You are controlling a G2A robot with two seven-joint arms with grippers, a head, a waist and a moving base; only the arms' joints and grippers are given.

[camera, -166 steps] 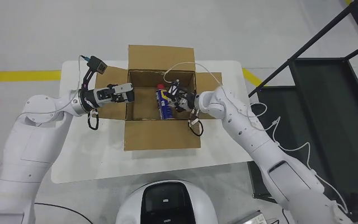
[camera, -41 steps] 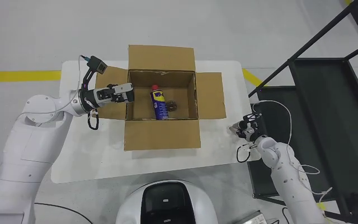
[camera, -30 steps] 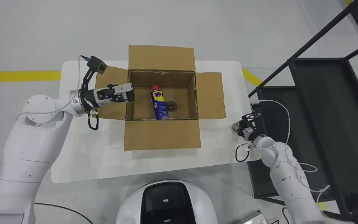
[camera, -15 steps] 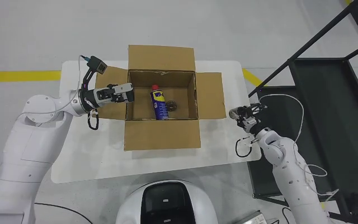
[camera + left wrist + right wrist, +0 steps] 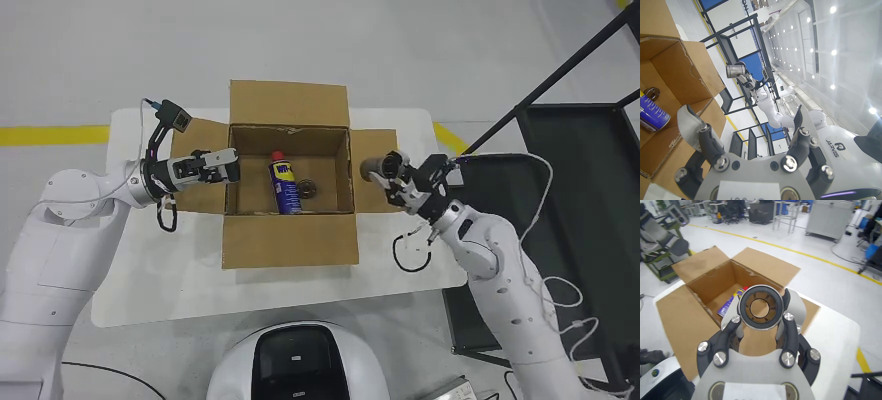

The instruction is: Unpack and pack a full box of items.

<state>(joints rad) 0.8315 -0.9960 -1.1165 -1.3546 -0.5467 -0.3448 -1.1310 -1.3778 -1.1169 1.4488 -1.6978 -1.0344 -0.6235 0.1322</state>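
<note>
An open cardboard box [image 5: 288, 240] stands on the white table [image 5: 150, 280], its four flaps folded out. Inside lie a blue and yellow spray can [image 5: 285, 184] and a small round metal flange [image 5: 307, 187]. My right gripper [image 5: 384, 176] is shut on a metal cylinder [image 5: 761, 307] with a dark rim, held in the air over the box's right flap [image 5: 376, 168]. In the left wrist view the cylinder [image 5: 735, 71] hangs beyond the box wall. My left gripper [image 5: 742, 117] stays open at the box's left wall, above the left flap [image 5: 200, 165].
A black metal rack [image 5: 560, 150] stands right of the table. A yellow floor line [image 5: 55, 134] runs behind the table's left side. Bare table surface lies in front of the box [image 5: 290, 290] and at its right front corner [image 5: 420, 270].
My right arm has swung from the table's right edge up and leftward, bringing the metal cylinder over the box's right flap. The left arm has stayed still.
</note>
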